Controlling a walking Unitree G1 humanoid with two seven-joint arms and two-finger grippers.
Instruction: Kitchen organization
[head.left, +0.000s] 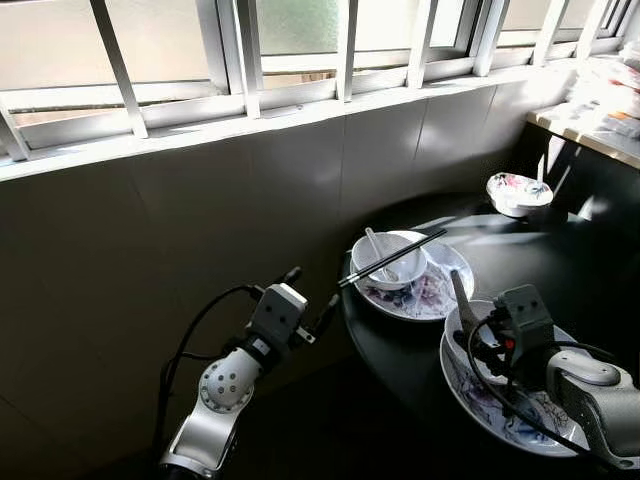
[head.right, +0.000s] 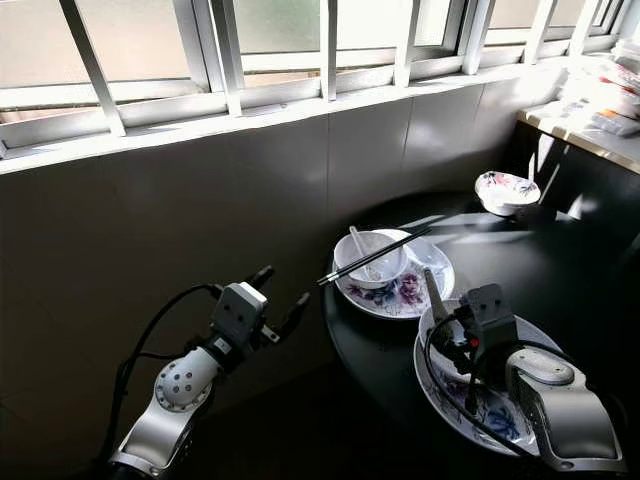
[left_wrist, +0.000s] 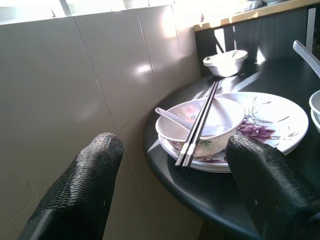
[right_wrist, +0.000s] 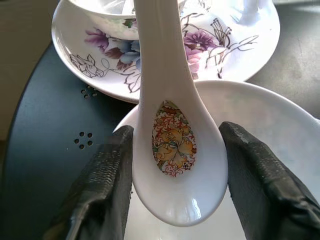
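The right end effector (right_wrist: 175, 165) is clamped on a white ceramic spoon (right_wrist: 172, 125) with a floral motif inside its scoop, held over the near plate (head.left: 470, 395) on the round black bench (head.left: 590, 270). The right wrist view reveals that motif; the head views show just the spoon's handle. Left of the bench, the left end effector (left_wrist: 175, 185) is spread wide and empty, facing a bowl (left_wrist: 220, 120) carrying chopsticks (left_wrist: 197, 125) on the far plate (left_wrist: 285, 117).

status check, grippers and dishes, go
Right gripper shut on white spoon over near bowl. Left gripper open, off the table edge, facing bowl with chopsticks. Nothing in the way.
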